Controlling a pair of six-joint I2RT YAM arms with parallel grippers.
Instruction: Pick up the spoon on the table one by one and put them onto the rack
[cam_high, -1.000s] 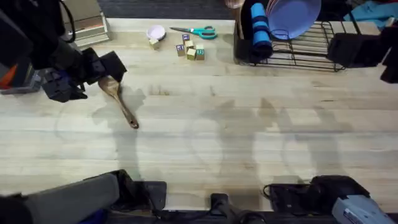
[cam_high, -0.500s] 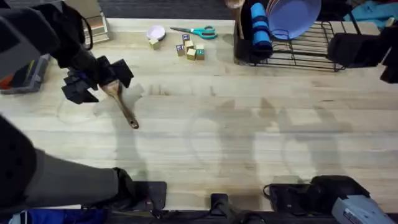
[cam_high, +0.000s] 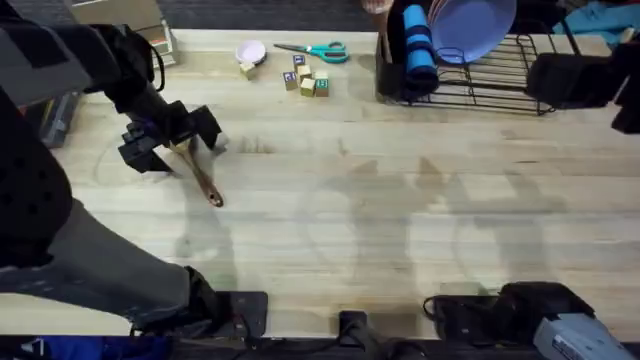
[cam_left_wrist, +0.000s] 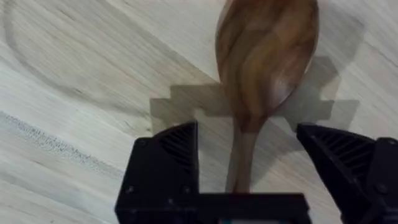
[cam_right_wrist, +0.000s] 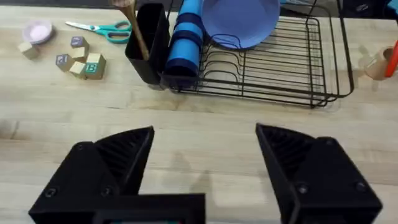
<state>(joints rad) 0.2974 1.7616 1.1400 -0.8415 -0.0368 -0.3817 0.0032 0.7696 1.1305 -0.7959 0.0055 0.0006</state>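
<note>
A brown wooden spoon lies on the table at the left, its handle pointing toward the front. My left gripper is low over its bowl end. In the left wrist view the left gripper is open, one black finger on each side of the spoon where the bowl meets the handle, not closed on it. The black wire rack stands at the back right. My right gripper hovers open and holds nothing, in front of the rack.
The rack holds a purple plate, a blue cylinder and a black utensil holder with a wooden handle in it. Teal scissors, small blocks and a small pale bowl lie along the back edge. A beige holder stands back left.
My left arm has moved right and toward the front, bringing its open gripper down over the spoon's bowl end. The spoon and the right arm have stayed put.
</note>
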